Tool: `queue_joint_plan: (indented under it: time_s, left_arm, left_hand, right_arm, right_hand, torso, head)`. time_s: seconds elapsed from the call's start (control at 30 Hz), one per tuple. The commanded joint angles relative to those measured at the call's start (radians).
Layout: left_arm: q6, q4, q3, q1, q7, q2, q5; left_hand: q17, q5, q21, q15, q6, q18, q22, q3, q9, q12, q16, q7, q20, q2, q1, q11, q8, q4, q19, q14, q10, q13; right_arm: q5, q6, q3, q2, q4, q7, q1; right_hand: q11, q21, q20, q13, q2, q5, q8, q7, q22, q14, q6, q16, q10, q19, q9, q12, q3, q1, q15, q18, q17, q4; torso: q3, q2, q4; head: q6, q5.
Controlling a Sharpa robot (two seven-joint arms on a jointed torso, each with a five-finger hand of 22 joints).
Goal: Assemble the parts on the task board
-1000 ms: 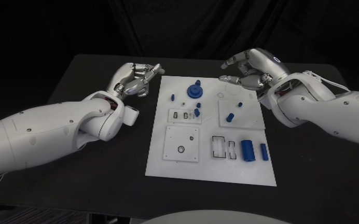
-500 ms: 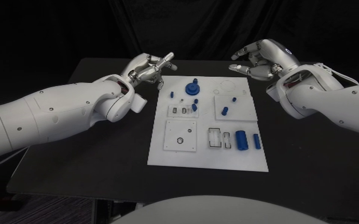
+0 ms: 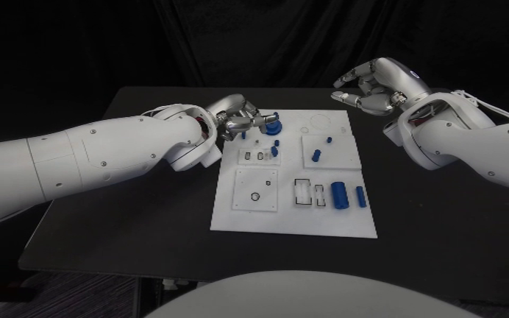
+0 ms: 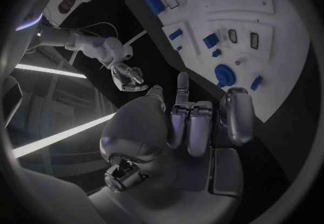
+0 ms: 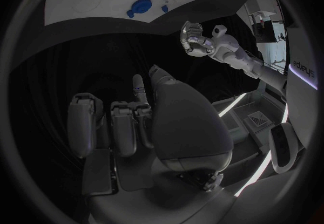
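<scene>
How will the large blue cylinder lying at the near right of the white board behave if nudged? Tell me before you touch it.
The large blue cylinder lies on its side on the white task board, so it will probably roll if pushed across its length. It looks like rigid plastic, likely stiff and light. Its smooth surface may slip in a loose grip.

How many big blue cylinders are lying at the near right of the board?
2: a thick blue cylinder and a slimmer cylinder to its right, side by side on the task board.
</scene>
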Motion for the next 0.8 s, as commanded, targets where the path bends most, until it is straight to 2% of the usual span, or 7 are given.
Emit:
queue_joint_plan:
  time_s: [0.03,0.13,0.23,0.33,0.53,0.67,0.8]
  left_arm:
    - [0.136,-0.005,0.001,0.005,-0.266,0.021,-0.149]
    - [0.200,-0.016,0.001,0.006,-0.350,0.041,-0.161]
    - [0.243,-0.021,0.001,0.006,-0.401,0.053,-0.167]
    - [0.263,-0.023,0.001,0.007,-0.430,0.064,-0.170]
    - [0.259,-0.023,0.001,0.007,-0.463,0.089,-0.173]
    - [0.236,-0.021,0.002,0.006,-0.468,0.101,-0.173]
    - [0.214,-0.022,0.002,0.006,-0.460,0.110,-0.174]
  left_hand:
    - [0.263,-0.006,0.178,-0.035,-0.049,-0.060,0.265,-0.034,0.356,0.007,-0.008,-0.044,-0.035,-0.003,0.020,-0.040,0.189,0.002,0.156,0.104,0.105,0.263]
    - [0.263,-0.015,0.178,-0.036,-0.052,-0.060,0.265,-0.036,0.393,0.007,-0.008,-0.046,-0.035,0.003,0.015,-0.041,0.193,0.000,0.156,0.104,0.105,0.263]
    - [0.263,-0.015,0.178,-0.036,-0.055,-0.060,0.265,-0.039,0.405,0.007,-0.008,-0.045,-0.035,0.008,0.004,-0.041,0.181,0.001,0.156,0.104,0.105,0.263]
    - [0.263,-0.010,0.178,-0.037,-0.050,-0.060,0.265,-0.037,0.409,0.007,-0.008,-0.046,-0.035,0.009,0.008,-0.041,0.170,-0.003,0.156,0.104,0.105,0.263]
    - [0.263,-0.027,0.178,-0.036,-0.039,-0.060,0.265,-0.043,0.412,0.007,-0.008,-0.044,-0.035,0.008,0.000,-0.040,0.133,0.000,0.156,0.104,0.105,0.263]
    - [0.263,-0.033,0.178,-0.036,-0.036,-0.060,0.265,-0.045,0.413,0.007,-0.008,-0.043,-0.034,0.007,-0.004,-0.040,0.126,0.000,0.156,0.104,0.105,0.263]
    - [0.263,-0.037,0.178,-0.036,-0.033,-0.060,0.265,-0.048,0.416,0.007,-0.008,-0.043,-0.034,0.009,-0.011,-0.039,0.117,0.001,0.156,0.104,0.105,0.263]
  right_arm:
    - [0.003,0.032,0.001,0.001,-0.001,-0.035,-0.002]
    - [0.003,0.038,0.001,0.000,0.000,-0.041,-0.003]
    - [0.003,0.044,0.001,0.002,-0.001,-0.047,-0.003]
    - [0.003,0.051,0.001,0.003,-0.003,-0.054,-0.003]
    - [0.003,0.068,0.001,0.011,-0.012,-0.068,-0.004]
    - [0.003,0.076,0.001,0.014,-0.015,-0.072,-0.006]
    - [0.003,0.081,0.001,0.016,-0.016,-0.077,-0.007]
  right_hand:
    - [0.003,0.003,-0.003,0.263,0.011,0.006,0.004,-0.001,0.212,0.104,0.011,0.003,0.106,0.018,-0.001,0.003,0.008,0.008,0.000,0.000,0.263,-0.001]
    - [0.002,0.002,-0.004,0.263,0.013,0.014,0.005,-0.002,0.211,0.104,0.013,0.003,0.106,0.018,-0.002,0.003,0.009,0.012,0.000,0.001,0.263,-0.002]
    - [0.002,0.002,-0.004,0.263,0.013,0.019,0.005,-0.002,0.211,0.104,0.013,0.003,0.106,0.018,-0.002,0.003,0.010,0.014,0.000,0.001,0.263,-0.002]
    - [0.002,0.003,-0.004,0.263,0.014,0.028,0.004,-0.002,0.211,0.104,0.013,0.003,0.106,0.018,-0.003,0.003,0.011,0.018,-0.001,0.001,0.263,-0.003]
    - [0.002,-0.001,-0.005,0.263,0.015,0.042,0.003,-0.002,0.210,0.104,0.012,0.003,0.106,0.015,-0.005,0.003,0.013,0.023,-0.001,0.002,0.263,-0.004]
    - [0.002,-0.002,-0.005,0.263,0.016,0.045,0.003,-0.002,0.210,0.104,0.012,0.003,0.106,0.015,-0.005,0.003,0.014,0.025,-0.001,0.002,0.263,-0.004]
    - [0.002,-0.002,-0.005,0.263,0.017,0.050,0.002,-0.001,0.210,0.104,0.011,0.003,0.106,0.015,-0.006,0.003,0.015,0.027,-0.001,0.002,0.263,-0.005]
  torso:
    - [-0.0016,-0.005,-0.0025]
    - [-0.0012,-0.008,-0.0005]
    - [0.0015,-0.006,0.0011]
    - [0.0051,-0.003,-0.0033]
    - [0.0091,0.004,-0.0063]
    - [0.0123,0.002,-0.0102]
    - [0.0135,0.000,-0.0088]
  head:
    - [-0.001,0.005]
    - [-0.001,-0.002]
    - [-0.001,-0.009]
    - [-0.001,-0.007]
    - [-0.001,-0.004]
    - [-0.001,-0.004]
    - [-0.001,-0.004]
